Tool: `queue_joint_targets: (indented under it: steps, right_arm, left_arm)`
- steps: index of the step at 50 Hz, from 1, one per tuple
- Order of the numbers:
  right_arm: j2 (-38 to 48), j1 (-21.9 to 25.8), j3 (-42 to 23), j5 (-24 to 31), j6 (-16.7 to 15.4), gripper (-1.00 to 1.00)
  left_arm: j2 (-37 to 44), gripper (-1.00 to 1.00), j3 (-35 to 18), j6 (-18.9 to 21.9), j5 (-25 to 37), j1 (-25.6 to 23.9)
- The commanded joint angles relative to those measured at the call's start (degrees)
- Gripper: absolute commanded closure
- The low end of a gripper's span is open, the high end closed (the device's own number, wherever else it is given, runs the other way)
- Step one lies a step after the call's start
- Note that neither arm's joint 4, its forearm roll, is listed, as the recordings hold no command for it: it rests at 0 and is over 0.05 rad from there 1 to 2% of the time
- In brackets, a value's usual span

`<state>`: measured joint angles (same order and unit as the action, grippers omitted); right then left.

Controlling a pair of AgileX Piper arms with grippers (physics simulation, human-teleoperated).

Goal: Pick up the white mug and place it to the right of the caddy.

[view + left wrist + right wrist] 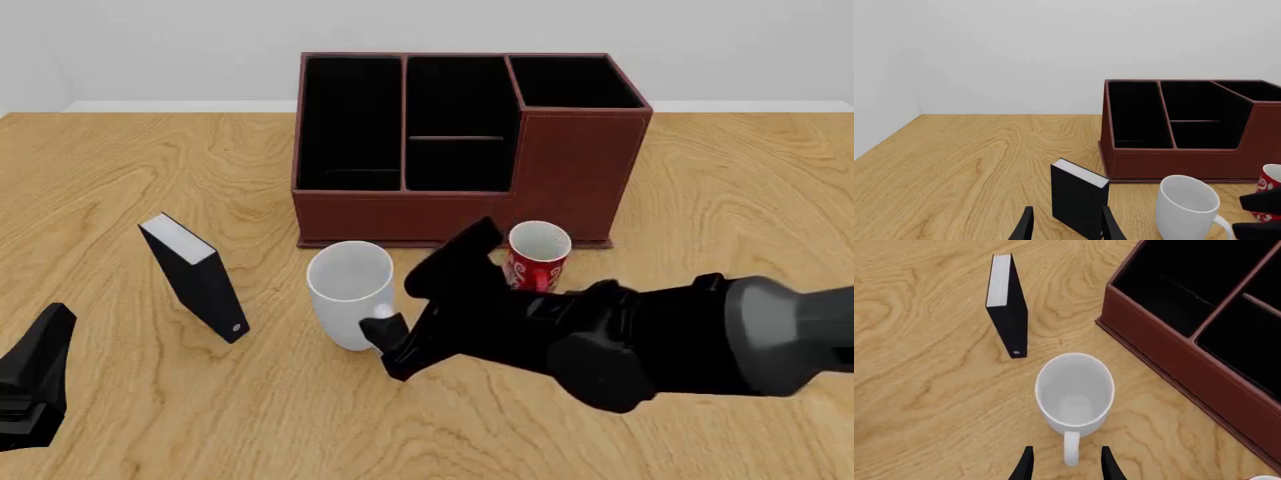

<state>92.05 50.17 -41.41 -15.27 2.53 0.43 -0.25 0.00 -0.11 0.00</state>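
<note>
With our right gripper [1065, 465] spread around the white mug's [351, 292] handle, we risk tipping it into the nearby red mug [537, 256].

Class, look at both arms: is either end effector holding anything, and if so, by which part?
Nothing is held. The right end effector is open, its fingers either side of the glossy white ceramic mug's loop handle, not closed on it. The left end effector is open, empty.

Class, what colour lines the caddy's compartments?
Black, inside the caddy; clearest in the front view.
</note>
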Motion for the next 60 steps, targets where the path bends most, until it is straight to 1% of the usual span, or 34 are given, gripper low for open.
queue_joint_targets:
  steps: [1, 29, 60]
  right_arm:
    - [1.73, -0.44, 0.17, -1.02, 0.4, -1.0]
    - [6.32, -1.31, 0.54, -4.04, 1.92, -1.0]
    - [9.5, -0.79, -0.77, -5.03, 3.0, -1.0]
  left_arm:
    - [0.0, -1.0, 0.0, 0.0, 0.0, 0.0]
    - [0.0, -1.0, 0.0, 0.0, 0.0, 0.0]
    - [0.0, -1.0, 0.0, 0.0, 0.0, 0.0]
